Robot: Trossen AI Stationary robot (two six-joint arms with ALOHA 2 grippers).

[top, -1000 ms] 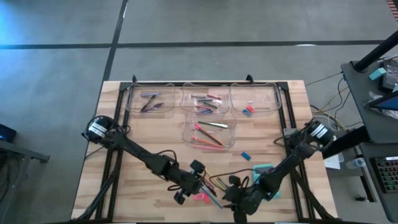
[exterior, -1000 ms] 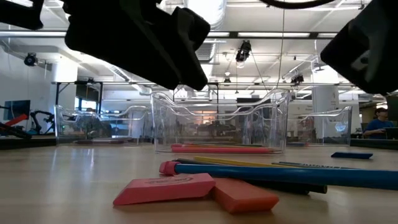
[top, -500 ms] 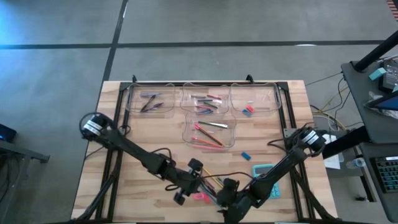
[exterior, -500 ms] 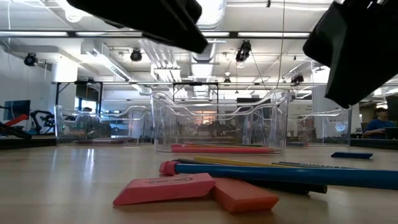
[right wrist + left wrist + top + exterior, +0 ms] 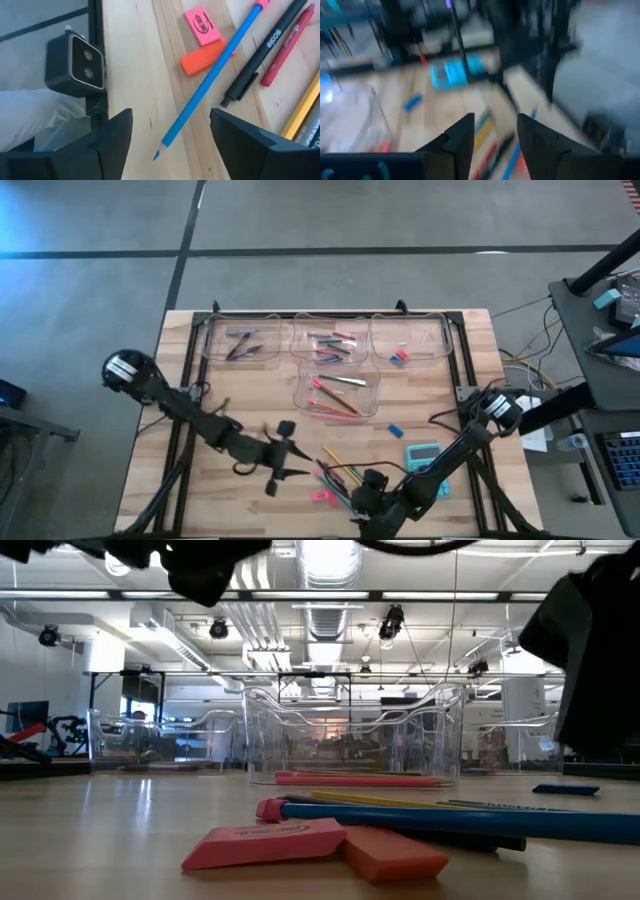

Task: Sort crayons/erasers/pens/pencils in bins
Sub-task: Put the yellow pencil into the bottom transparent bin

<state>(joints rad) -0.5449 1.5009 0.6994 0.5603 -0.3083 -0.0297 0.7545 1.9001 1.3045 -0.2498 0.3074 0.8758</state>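
Right gripper [image 5: 167, 131]: fingers spread wide, empty, above blue pencil [image 5: 210, 82]. Left gripper [image 5: 277, 459]: part-open, empty, beside pencil.

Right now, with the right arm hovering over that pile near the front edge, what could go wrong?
The right gripper hangs open over the blue pencil, which lies close against the black pen and the orange eraser; closing might catch the wrong item. The pile sits near the table's front edge, so a nudge could roll the pencil off. The left gripper is nearby; the arms might crowd each other.
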